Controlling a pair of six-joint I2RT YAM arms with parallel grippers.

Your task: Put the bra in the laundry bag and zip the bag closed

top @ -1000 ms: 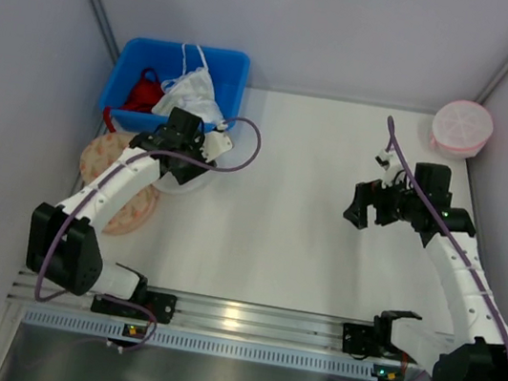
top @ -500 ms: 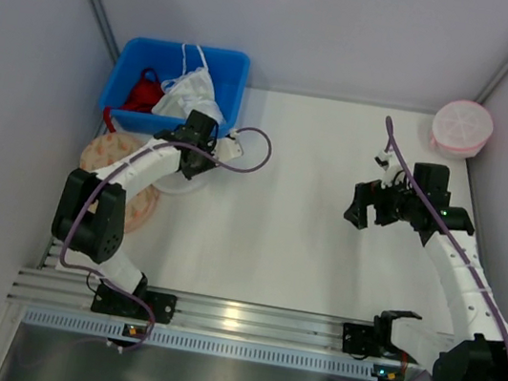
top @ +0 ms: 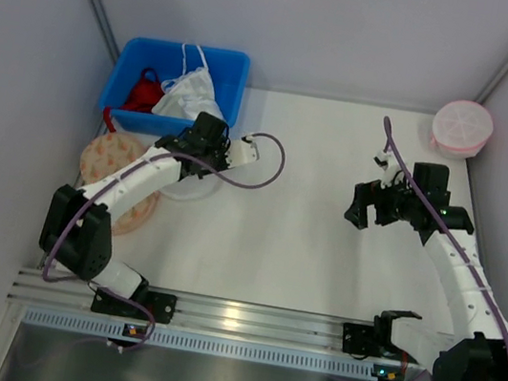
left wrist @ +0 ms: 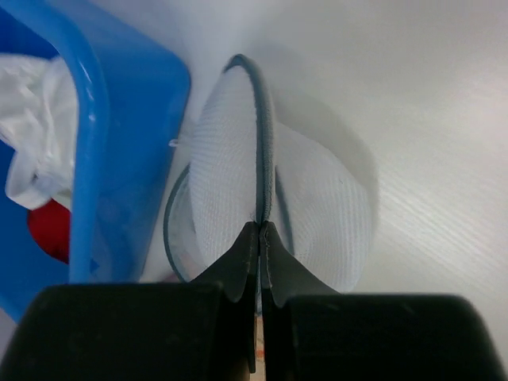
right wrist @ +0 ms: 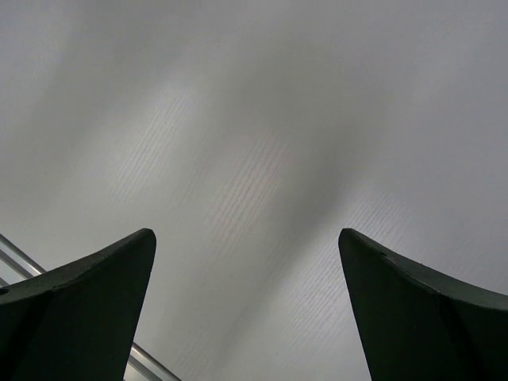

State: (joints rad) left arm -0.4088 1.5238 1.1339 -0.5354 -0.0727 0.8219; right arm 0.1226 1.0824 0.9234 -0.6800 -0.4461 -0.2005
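Note:
The laundry bag (left wrist: 317,198), white mesh with a thin dark rim, lies on the table beside the blue bin. My left gripper (left wrist: 260,228) is shut on its rim, which stands up edge-on between the fingers. From above, the laundry bag (top: 180,186) shows partly under my left gripper (top: 191,163). The dark-red bra (top: 142,92) lies in the bin's left half, and a patch of the bra (left wrist: 51,230) shows over the wall. My right gripper (top: 360,207) hangs open over bare table at the right; in its own view the right gripper (right wrist: 248,262) holds nothing.
The blue bin (top: 235,64) at the back left also holds a white garment (top: 190,93). A beige patterned disc (top: 112,173) lies left of the bag. A pink round mesh bag (top: 462,127) sits at the back right corner. Grey walls stand on both sides.
My left gripper has shut onto the laundry bag's rim, and its wrist has shifted slightly to the right. The right arm has not moved.

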